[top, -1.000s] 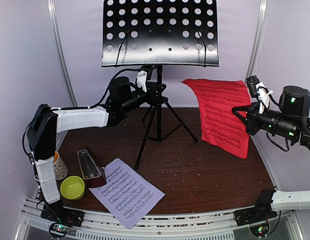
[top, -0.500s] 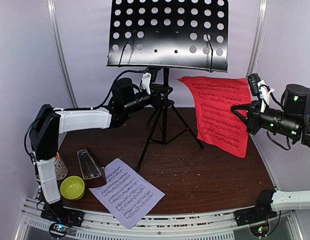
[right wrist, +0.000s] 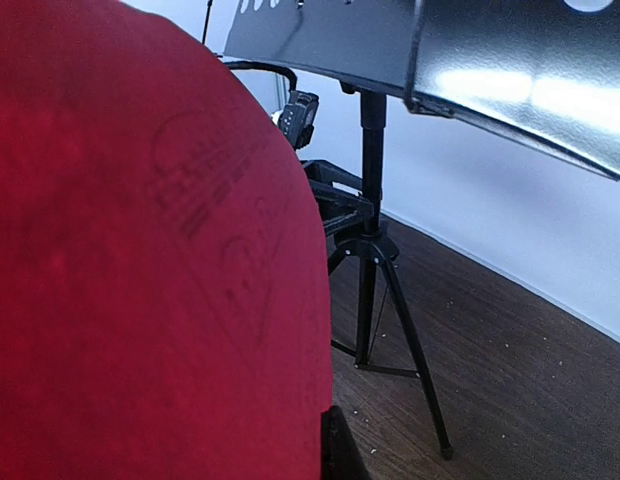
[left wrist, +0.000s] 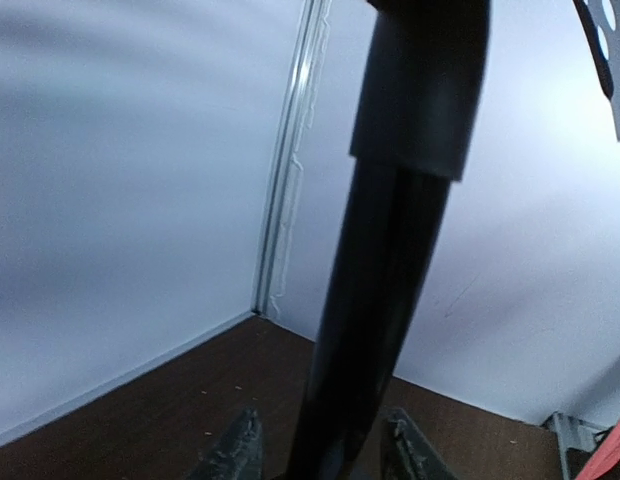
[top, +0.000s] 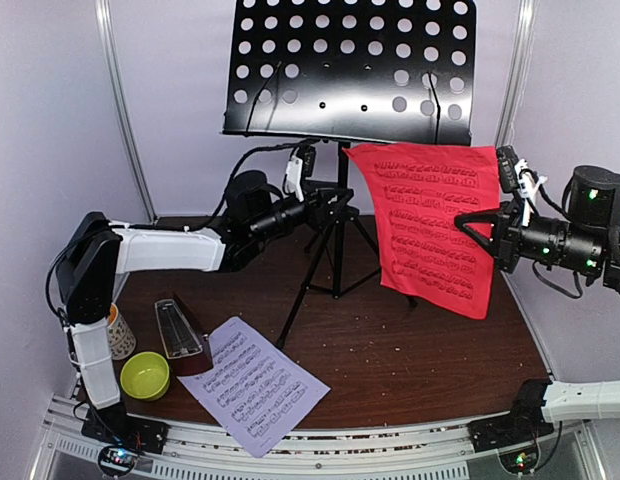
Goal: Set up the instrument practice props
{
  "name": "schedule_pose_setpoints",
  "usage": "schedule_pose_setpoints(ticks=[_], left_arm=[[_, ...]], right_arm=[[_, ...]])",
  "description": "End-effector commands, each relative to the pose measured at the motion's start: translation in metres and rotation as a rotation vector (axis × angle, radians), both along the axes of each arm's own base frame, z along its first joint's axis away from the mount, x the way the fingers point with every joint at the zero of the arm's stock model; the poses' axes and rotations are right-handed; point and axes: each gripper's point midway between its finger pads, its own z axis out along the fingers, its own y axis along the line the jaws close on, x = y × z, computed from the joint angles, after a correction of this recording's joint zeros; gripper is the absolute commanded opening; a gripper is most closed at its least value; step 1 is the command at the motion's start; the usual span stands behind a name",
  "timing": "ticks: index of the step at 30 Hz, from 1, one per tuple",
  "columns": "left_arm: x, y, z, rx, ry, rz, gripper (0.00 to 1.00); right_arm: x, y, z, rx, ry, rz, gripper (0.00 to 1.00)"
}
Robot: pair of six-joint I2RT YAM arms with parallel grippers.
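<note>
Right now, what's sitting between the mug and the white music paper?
The dark-red metronome stands between the mug and the white music sheet, with its base at the sheet's corner. The top view shows it.

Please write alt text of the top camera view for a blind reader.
The right gripper holds a red music sheet up beside a black music stand, whose pole the left gripper straddles. At the front left of the table sit a white music sheet, a metronome, a green bowl and a mug.
</note>
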Motion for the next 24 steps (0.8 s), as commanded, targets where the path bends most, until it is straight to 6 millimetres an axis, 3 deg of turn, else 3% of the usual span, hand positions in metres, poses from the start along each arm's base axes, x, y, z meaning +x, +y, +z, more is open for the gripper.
schedule_pose_setpoints(ticks=[1, 5, 11, 14, 16, 19, 24], left_arm=[[-0.002, 0.042, 0.03, -0.125, 0.009, 0.086, 0.51], [-0.004, 0.078, 0.026, -0.131, 0.027, 0.173, 0.65], [-0.007, 0.142, 0.0, -0.149, 0.103, 0.33, 0.67], [-0.014, 0.171, -0.017, -0.149, 0.156, 0.4, 0.67], [-0.021, 0.189, -0.017, -0.152, 0.166, 0.444, 0.67], [-0.036, 0.218, -0.001, -0.113, 0.143, 0.525, 0.67], [-0.062, 0.25, 0.048, 0.005, 0.022, 0.615, 0.66]], right_arm=[[-0.018, 0.007, 0.021, 0.057, -0.02, 0.1, 0.0], [-0.029, 0.015, 0.022, 0.057, -0.016, 0.168, 0.0], [-0.043, 0.03, 0.028, 0.06, -0.013, 0.26, 0.0], [-0.051, 0.038, 0.04, 0.085, -0.023, 0.306, 0.0], [-0.053, 0.042, 0.052, 0.106, -0.031, 0.314, 0.0], [-0.054, 0.045, 0.078, 0.155, -0.055, 0.316, 0.0], [-0.045, 0.043, 0.133, 0.292, -0.082, 0.251, 0.0]])
